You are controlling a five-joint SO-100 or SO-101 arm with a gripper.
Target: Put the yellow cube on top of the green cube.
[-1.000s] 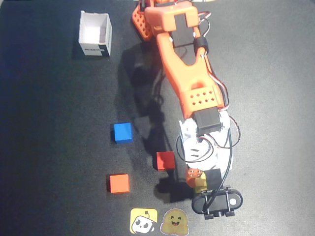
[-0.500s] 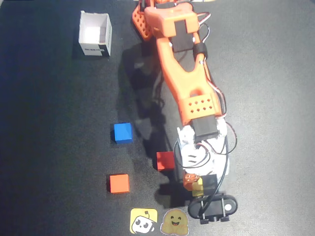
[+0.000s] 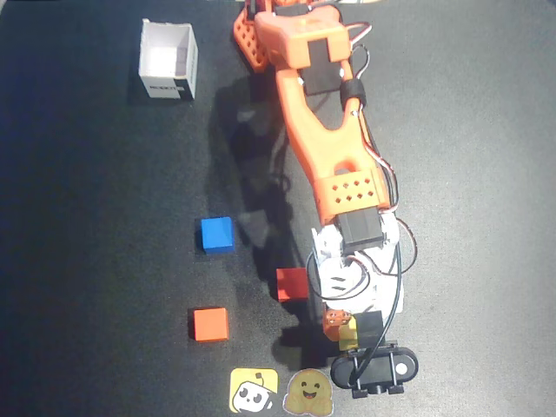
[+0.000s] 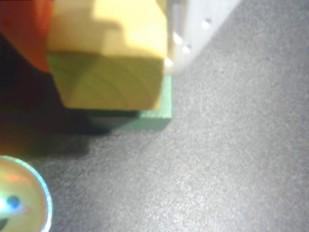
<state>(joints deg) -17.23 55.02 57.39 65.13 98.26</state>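
Note:
In the wrist view the pale yellow cube (image 4: pixel 113 67) fills the upper left, held between an orange finger (image 4: pixel 24 34) and a white finger (image 4: pixel 193 24). My gripper (image 4: pixel 108 48) is shut on it. The green cube (image 4: pixel 157 113) lies directly beneath, with only its right edge and front strip showing. I cannot tell whether the two cubes touch. In the overhead view the gripper (image 3: pixel 346 327) is near the bottom centre and a sliver of the yellow cube (image 3: pixel 351 331) shows. The green cube is hidden under the arm there.
A red cube (image 3: pixel 292 283) lies just left of the gripper. A blue cube (image 3: pixel 216 234) and an orange-red cube (image 3: pixel 210 324) sit farther left. Two face stickers (image 3: pixel 254 391) (image 3: pixel 306 393) lie at the bottom edge. A white open box (image 3: pixel 168 61) stands at the top left.
The arm has reached slightly farther toward the bottom edge and a little left in the overhead view, carrying the yellow cube with it. The other cubes have not moved.

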